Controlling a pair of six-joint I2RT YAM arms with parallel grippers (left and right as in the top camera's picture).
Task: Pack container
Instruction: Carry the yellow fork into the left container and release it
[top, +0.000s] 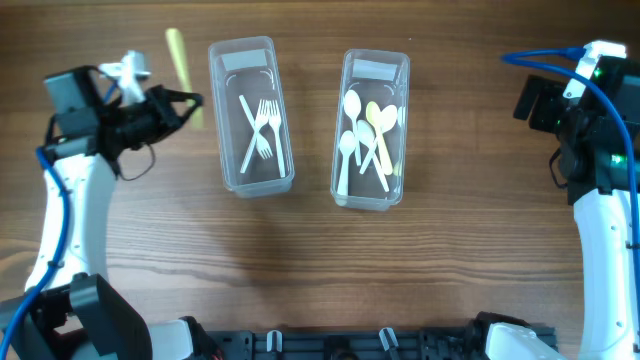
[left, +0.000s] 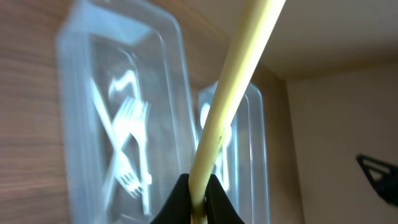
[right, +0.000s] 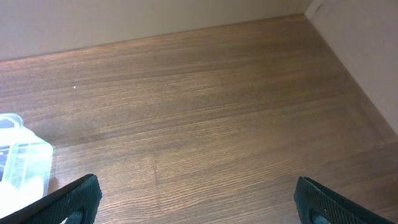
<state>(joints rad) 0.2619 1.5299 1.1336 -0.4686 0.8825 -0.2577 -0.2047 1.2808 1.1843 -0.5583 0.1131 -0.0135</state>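
Gripping one pale yellow utensil (left: 231, 87) at ten o'clock, left pincer (left: 198, 198) closed on its shaft.
Two tubs on the bench (top: 300, 260): left container (top: 213, 100), eleven o'clock, holds three white pieces (top: 264, 128), forks among them; right container (top: 376, 56), one o'clock, roughly five spoons (top: 351, 105). Right pincer (right: 199, 199) gapes wide at three o'clock.

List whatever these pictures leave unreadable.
Head of the yellow utensil: cut off by the top edge in the left wrist view, blurred overhead; fork or spoon unclear.
Spoons in the right tub: overlapping overhead, blurred in the left wrist view; uncountable.
Right pincer: only tips above the right wrist view's bottom edge.
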